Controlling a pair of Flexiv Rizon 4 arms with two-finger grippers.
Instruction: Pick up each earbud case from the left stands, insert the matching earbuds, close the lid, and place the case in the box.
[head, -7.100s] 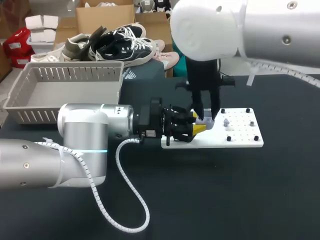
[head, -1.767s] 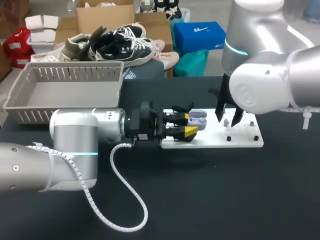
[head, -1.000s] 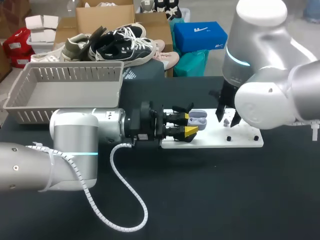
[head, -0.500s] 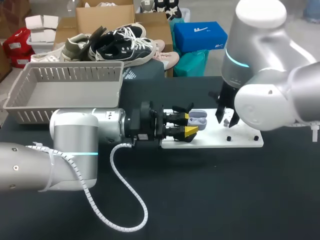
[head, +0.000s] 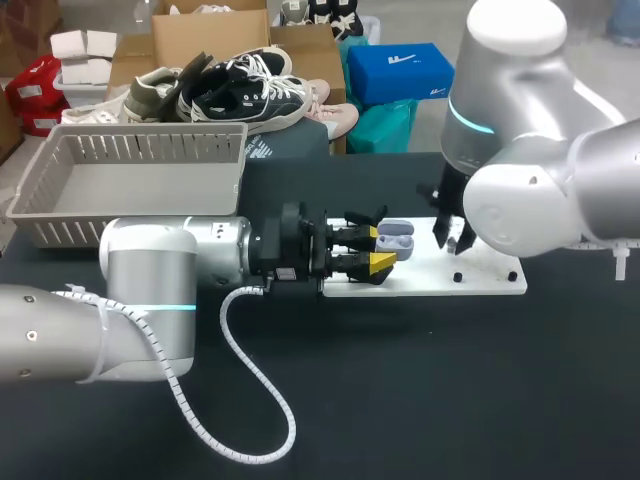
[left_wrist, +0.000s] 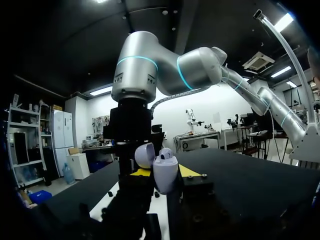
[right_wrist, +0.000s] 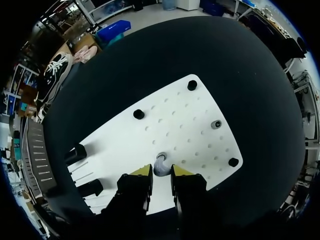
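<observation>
Case (head: 397, 238) (lid open), held by left claw (head: 377, 248)

Left end effector (head: 382, 249) clamped, right (right_wrist: 161, 173) parted

Robotics lab: robot arms (head: 150, 270) flank a white pegboard (head: 480, 275).

Black counter (head: 440, 400) w/ a white perforated board (head: 485, 286) lying flat on it, right of ctr. Small black pegs (right_wrist: 192, 85) stand upright nr the board's corners, well apart, w/ rows of small holes btwn them.
</observation>
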